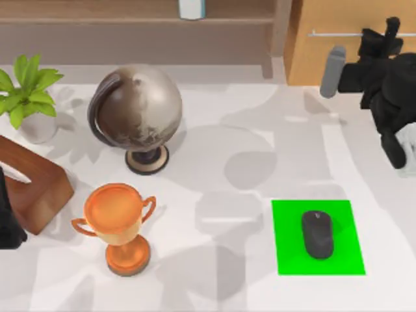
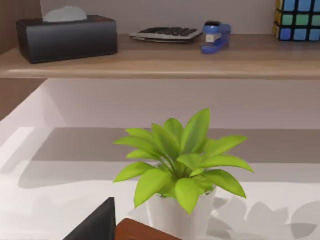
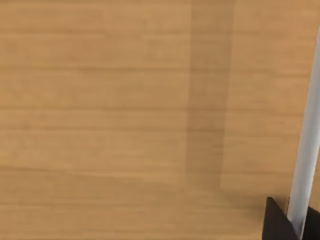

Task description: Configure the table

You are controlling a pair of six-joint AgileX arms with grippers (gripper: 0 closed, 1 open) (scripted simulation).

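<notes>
My right gripper sits at the table's far right corner, against the light wooden drawer cabinet. In the right wrist view its dark fingertips close around the cabinet's silver bar handle, so I read it as clamped on that handle. My left arm is parked at the table's left edge, and I cannot tell how its fingers stand.

The white marbled table spreads under everything. Near its front right corner lies a green mat with a dark mouse on it. Toward the left stand an orange trophy, a globe, a potted plant and a brown wooden block.
</notes>
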